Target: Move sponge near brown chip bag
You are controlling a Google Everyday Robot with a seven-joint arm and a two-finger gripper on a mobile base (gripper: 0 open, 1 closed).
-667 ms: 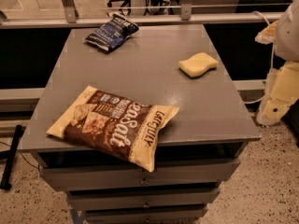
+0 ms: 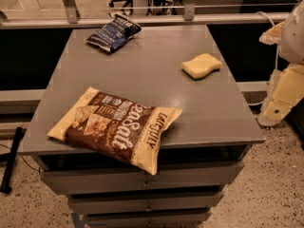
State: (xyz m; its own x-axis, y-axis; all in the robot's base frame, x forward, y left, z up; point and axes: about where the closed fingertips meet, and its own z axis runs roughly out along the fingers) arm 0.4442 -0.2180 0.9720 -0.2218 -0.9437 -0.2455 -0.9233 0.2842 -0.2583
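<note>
The pale yellow sponge (image 2: 202, 65) lies flat on the right side of the grey table (image 2: 152, 75), toward the back. The brown chip bag (image 2: 116, 127) with cream-yellow ends and "Sea Salt" lettering lies at the front left, one corner hanging over the front edge. My gripper (image 2: 280, 101) hangs off the table's right side, above the tabletop level, to the right of and higher than the sponge. It holds nothing that I can see.
A small dark blue chip bag (image 2: 113, 33) lies at the table's back left corner. Drawers (image 2: 142, 184) sit under the tabletop. A rail (image 2: 152, 19) runs behind the table. A black bar (image 2: 12, 160) leans on the floor at left.
</note>
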